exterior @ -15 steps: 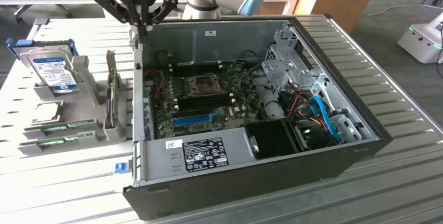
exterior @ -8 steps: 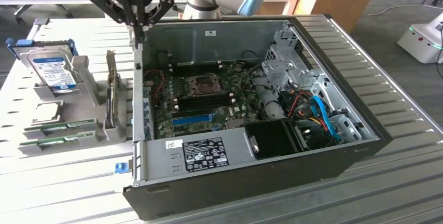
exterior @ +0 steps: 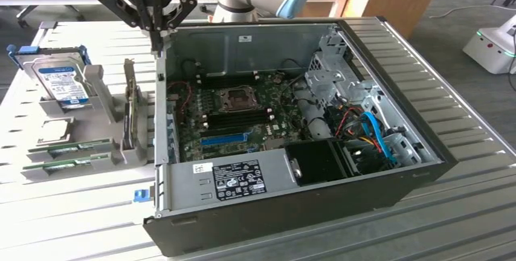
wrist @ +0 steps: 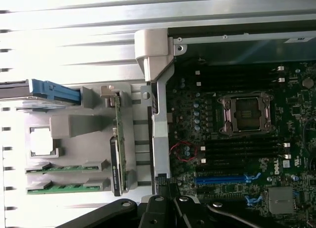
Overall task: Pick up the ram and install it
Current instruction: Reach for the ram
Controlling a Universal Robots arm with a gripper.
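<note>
Open computer case with motherboard exposed; grey holder at the exterior view's left carrying the ram and its twin side by side; gripper over the case wall, fingers closed, apparently on nothing.

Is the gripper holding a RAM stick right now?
No, the shut gripper is empty, and both RAM sticks lie in the gray holder.

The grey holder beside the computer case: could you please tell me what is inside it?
A hard drive, two green ram sticks and an upright card; the holder hides their lower edges.
</note>
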